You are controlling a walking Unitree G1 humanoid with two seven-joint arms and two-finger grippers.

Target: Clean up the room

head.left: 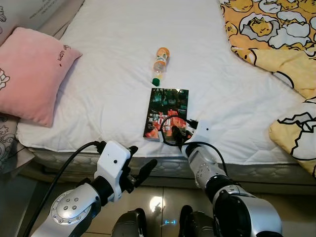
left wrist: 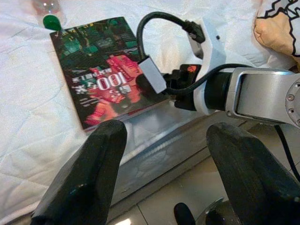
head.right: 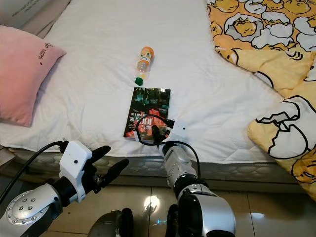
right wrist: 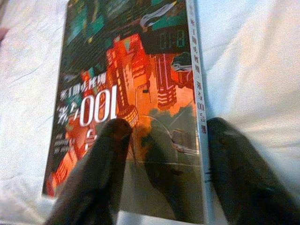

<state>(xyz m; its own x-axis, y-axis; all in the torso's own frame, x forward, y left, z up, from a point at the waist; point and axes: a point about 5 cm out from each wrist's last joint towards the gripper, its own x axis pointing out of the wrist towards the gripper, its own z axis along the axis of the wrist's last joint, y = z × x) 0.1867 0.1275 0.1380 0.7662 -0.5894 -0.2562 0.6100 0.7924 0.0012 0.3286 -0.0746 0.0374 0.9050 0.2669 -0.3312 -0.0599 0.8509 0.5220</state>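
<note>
- The book (head.left: 166, 113) lies flat near the front edge of the white bed (head.left: 113, 89); its glossy cover is dark green above and orange-red below, with white lettering and "100".
- The right gripper (right wrist: 161, 164) rests over the book's near end, fingers spread, one over the cover, the other beside its spine.
- The left gripper (head.left: 140, 170) hovers before the bed's edge, fingers apart, empty.
- A bottle (head.left: 160, 64) with a green cap lies just beyond the book.

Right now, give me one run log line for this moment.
right gripper: open, over book near edge | left gripper: open, idle before bed edge | bottle: lying beyond book
</note>
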